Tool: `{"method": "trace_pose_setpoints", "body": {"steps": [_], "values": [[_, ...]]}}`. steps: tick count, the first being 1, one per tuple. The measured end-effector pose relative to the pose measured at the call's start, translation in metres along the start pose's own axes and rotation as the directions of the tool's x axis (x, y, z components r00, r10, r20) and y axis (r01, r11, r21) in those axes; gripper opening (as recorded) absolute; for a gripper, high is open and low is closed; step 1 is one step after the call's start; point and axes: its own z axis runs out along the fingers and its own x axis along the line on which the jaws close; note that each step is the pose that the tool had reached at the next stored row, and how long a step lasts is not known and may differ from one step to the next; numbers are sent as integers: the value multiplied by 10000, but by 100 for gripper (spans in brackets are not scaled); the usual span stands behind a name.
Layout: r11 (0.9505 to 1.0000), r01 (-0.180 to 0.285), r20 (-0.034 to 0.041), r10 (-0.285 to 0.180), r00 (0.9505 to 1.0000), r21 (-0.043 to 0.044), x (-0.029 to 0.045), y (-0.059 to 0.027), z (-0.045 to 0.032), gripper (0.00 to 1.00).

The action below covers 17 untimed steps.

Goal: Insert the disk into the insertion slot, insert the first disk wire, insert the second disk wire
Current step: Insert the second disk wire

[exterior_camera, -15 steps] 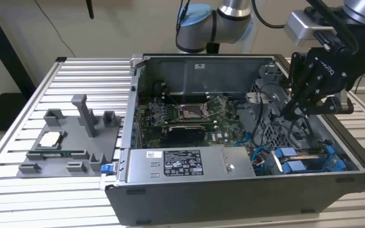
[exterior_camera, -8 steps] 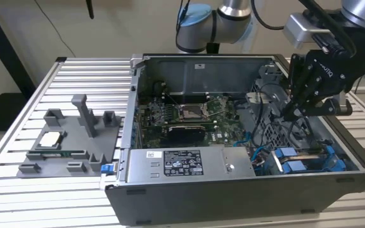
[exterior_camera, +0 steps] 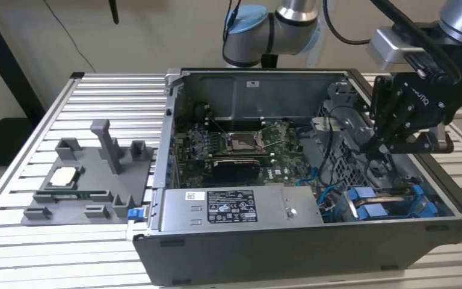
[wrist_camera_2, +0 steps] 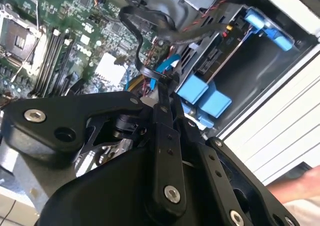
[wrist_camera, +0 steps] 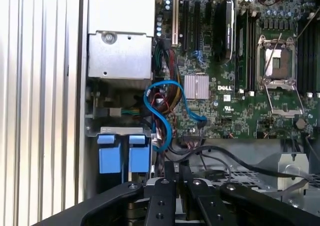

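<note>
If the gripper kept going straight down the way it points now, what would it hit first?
Probably the black cable at the tips of the gripper, with the drive cage and its blue carrier tabs beyond. Depth is unclear, so it may already touch that cable.

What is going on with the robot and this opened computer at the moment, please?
The arm's gripper is lowered into the open computer case, at the exterior view's right, above the blue drive carriers. In the second wrist view its fingers meet at a black cable beside those carriers. A blue cable loops near the motherboard.
</note>
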Motion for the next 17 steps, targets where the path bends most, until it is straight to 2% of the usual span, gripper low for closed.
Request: {"method": "trace_pose_setpoints", "body": {"steps": [4,8,9,17], "values": [[10000,-11,-136,10,9999,-9,54,-64,0,16],[10000,-31,-375,30,9993,-17,120,-74,-1,16],[10000,-33,-403,32,9992,-17,131,-75,6,16],[10000,-32,-412,31,9991,-17,157,-86,145,16]]}}
